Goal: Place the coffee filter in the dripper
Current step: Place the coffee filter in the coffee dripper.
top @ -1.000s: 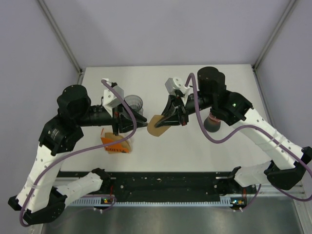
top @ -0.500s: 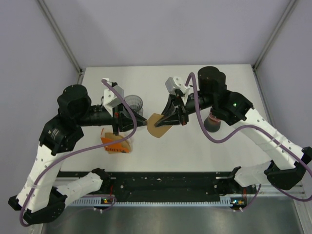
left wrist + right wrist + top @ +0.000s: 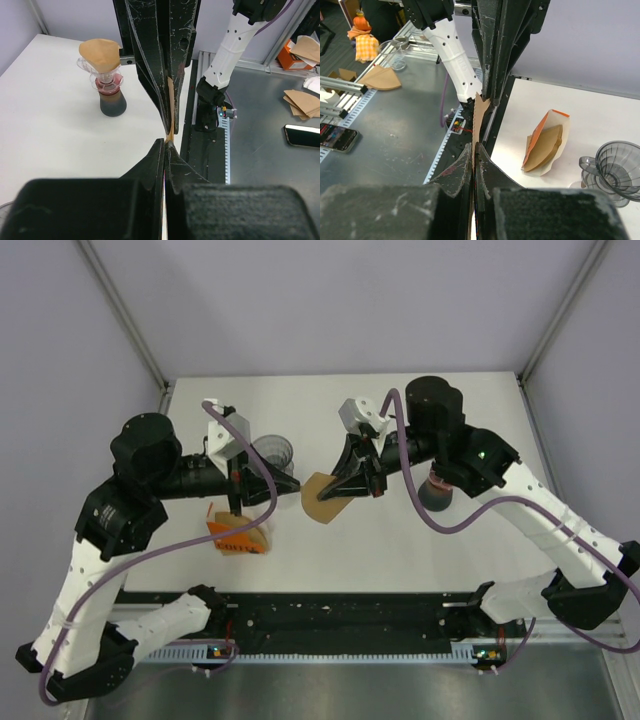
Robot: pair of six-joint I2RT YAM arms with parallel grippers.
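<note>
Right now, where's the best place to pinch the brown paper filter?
At its thin edge, from the side. The coffee filter is flat and thin, so a pinch closes across the paper. The right gripper holds one edge, the left gripper the opposite one, likely to pull it open.

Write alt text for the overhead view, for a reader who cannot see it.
Over a white table, the left pincer and right pincer face each other tip to tip, both shut on one brown coffee filter between them. A clear, empty dripper stands just beyond the left pincer, and an orange filter pack lies nearer the arm bases.
</note>
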